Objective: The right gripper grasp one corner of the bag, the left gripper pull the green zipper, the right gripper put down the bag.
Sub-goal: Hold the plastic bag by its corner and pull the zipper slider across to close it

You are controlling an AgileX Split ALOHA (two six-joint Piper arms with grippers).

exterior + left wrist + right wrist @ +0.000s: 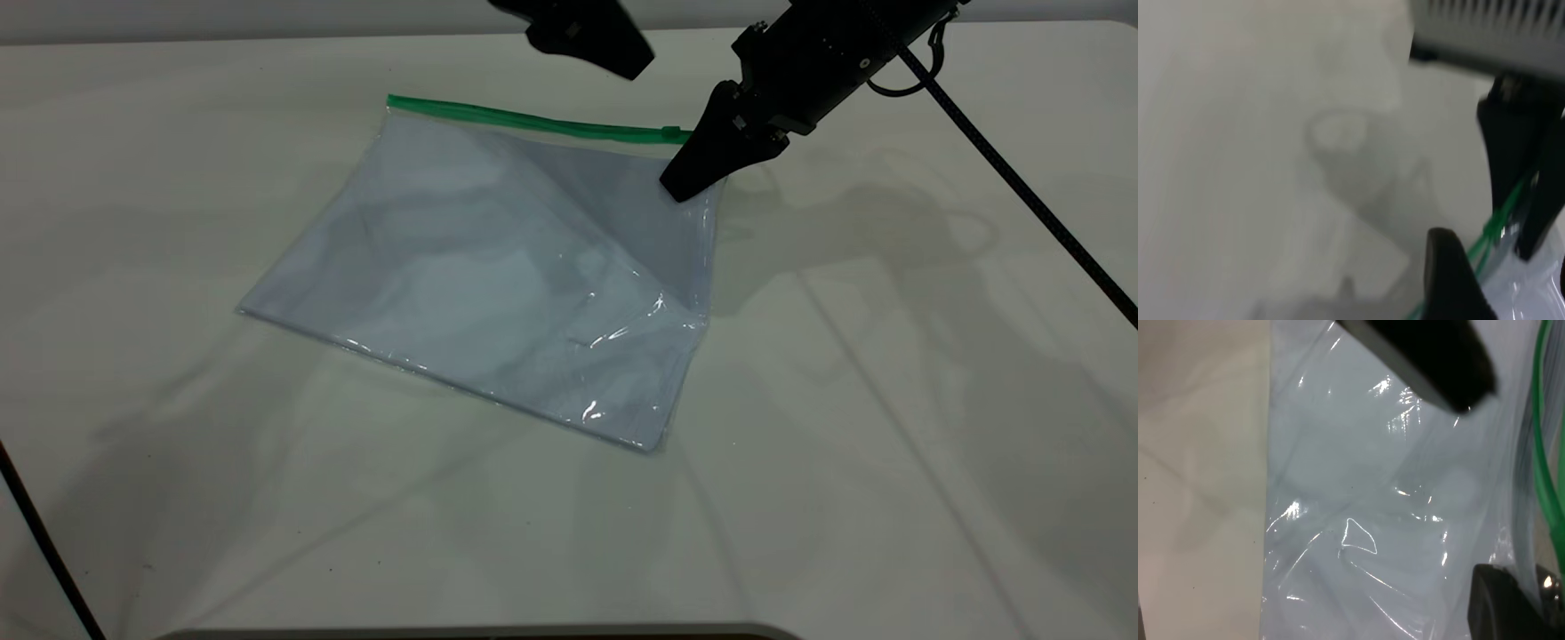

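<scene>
The bag (498, 276) lies on the white table (889, 444), its near long edge flat and its far right corner (702, 169) lifted off the surface, the plastic creased below it. White sheets show through the clear film. The green zipper (533, 120) runs along the far long edge, with its slider tab (671, 133) at the right end — just beside the raised corner.

The right gripper (689, 182) is closed on that corner, fingers pinching the plastic just below the green strip.

The left gripper (613, 53) hangs above the zipper's right half, clear of the bag — its fingers are spread.
</scene>
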